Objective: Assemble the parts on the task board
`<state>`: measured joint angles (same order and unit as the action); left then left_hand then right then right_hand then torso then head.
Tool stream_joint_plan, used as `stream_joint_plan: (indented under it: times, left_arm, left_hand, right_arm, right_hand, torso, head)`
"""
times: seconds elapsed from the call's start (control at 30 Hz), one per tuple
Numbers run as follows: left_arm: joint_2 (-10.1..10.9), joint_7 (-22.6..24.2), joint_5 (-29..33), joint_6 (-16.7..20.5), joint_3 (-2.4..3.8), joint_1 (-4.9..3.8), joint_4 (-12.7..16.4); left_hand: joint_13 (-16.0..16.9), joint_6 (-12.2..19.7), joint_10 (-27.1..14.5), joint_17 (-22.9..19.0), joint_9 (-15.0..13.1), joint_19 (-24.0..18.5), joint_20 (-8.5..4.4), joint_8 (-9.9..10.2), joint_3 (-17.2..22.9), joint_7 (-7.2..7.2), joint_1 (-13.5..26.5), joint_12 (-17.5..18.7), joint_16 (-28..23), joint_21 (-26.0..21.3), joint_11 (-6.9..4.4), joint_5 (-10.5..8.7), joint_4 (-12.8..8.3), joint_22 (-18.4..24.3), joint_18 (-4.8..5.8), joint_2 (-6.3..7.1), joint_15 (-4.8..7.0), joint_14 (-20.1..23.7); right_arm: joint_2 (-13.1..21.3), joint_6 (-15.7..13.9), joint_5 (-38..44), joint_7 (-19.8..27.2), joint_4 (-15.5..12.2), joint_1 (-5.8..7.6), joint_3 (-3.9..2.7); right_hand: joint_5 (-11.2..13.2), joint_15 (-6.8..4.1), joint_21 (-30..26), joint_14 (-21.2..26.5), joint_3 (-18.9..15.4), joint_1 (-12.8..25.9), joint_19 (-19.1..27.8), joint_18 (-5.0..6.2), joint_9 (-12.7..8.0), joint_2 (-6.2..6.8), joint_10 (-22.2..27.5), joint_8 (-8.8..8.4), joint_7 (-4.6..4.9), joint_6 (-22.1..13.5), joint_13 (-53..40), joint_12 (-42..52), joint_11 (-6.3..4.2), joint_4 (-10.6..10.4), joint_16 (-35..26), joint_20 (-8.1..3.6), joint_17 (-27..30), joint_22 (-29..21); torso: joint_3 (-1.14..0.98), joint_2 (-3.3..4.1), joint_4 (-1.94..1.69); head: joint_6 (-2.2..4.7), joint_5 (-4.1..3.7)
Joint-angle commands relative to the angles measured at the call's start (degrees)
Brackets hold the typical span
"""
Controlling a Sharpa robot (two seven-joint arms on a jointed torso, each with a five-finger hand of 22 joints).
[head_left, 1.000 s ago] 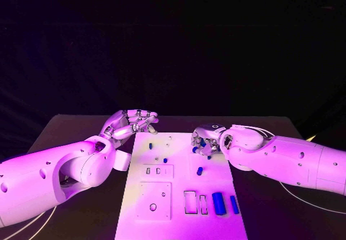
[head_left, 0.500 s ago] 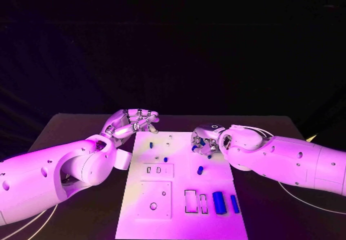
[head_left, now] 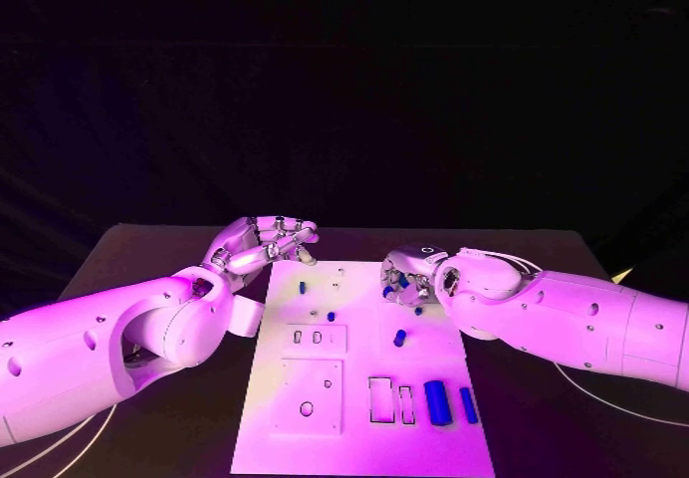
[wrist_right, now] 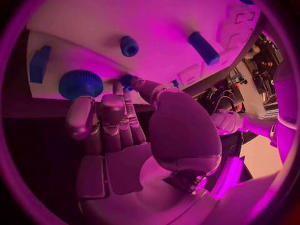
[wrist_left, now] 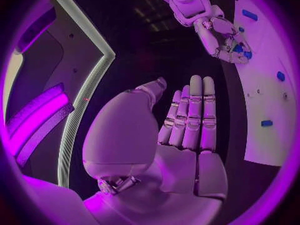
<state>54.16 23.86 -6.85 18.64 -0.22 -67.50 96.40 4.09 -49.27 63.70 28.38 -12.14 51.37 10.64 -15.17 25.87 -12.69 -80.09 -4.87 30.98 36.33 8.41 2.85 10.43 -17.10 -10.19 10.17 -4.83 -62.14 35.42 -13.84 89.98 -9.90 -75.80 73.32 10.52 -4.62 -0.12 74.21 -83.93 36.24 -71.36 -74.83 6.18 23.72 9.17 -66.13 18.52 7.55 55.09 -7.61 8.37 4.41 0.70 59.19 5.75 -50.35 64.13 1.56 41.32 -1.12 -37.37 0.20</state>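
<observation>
The white task board [head_left: 359, 438] lies in the middle of the black table. My right hand [head_left: 408, 280] hovers over the board's far right edge and pinches a small blue part [wrist_right: 127, 80] between thumb and finger. The left wrist view also shows this right hand [wrist_left: 222, 37] above the board [wrist_left: 262, 100]. My left hand [head_left: 267, 244] hangs at the board's far left corner, holding nothing, its fingers [wrist_left: 190, 117] partly bent. Small blue pegs [head_left: 302, 288] [head_left: 331, 317] [head_left: 398, 339] stand on the board. Two long blue parts [head_left: 435, 402] [head_left: 468, 404] lie near its right front.
Two empty rectangular slots [head_left: 380, 400] sit beside the long blue parts. A square plate with a hole [head_left: 308, 398] fills the board's left front. Under my right hand are a round blue knob [wrist_right: 80, 84], a blue peg [wrist_right: 129, 45] and a blue cylinder [wrist_right: 204, 47].
My right hand has shifted slightly over the board's far right edge with the blue part in it. The left hand has barely moved.
</observation>
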Motion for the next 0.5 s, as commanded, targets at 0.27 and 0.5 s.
stream_joint_plan:
  times: [0.27, 0.5]
  left_arm:
    - [-0.3, 0.1, 0.9, -1.3, 0.06, -0.09, -0.5]
    - [-0.6, 0.9, 1.2, -1.4, 0.06, -0.08, -0.7]
  left_hand:
    - [0.1, 0.7, -0.4, 0.3, -0.1, -0.6, 0.07, 0.5, 0.2, -0.49, 0.5, 0.5, -0.2, 0.3, 0.67, 0.19, 0.5, -0.1, -0.04, -0.59, -0.28, 0.7]
    - [0.1, 0.8, -0.5, 0.4, -0.1, -0.7, 0.15, 0.6, 0.3, -0.60, 0.7, 0.6, -0.2, 0.4, 0.77, 0.19, 0.6, -0.1, -0.03, -0.77, -0.39, 0.8]
  right_arm:
    - [-0.4, -7.7, 1.9, -3.1, -1.6, 0.66, -0.09]
    - [-3.2, -9.6, 2.0, -3.8, -0.1, 1.17, -0.25]
  right_hand:
    - [0.1, -0.26, 1.0, 0.0, 0.4, -0.2, -1.2, -1.22, 0.5, -0.67, -0.7, 0.71, -0.09, 0.6, -0.1, 0.6, -0.25, 0.3, 1.2, -0.11, -0.9, 1.4]
    - [0.0, -0.31, 1.0, -0.1, 0.6, -0.2, -1.2, -1.23, 0.7, -0.81, -0.8, 0.82, -0.08, 0.7, -0.2, 0.6, -0.27, 0.3, 1.4, -0.12, -1.0, 1.5]
  torso:
    - [0.07, -0.09, 0.21]
    - [-0.02, 0.14, -0.09]
  head:
    - [0.37, 0.03]
    - [0.55, -0.40]
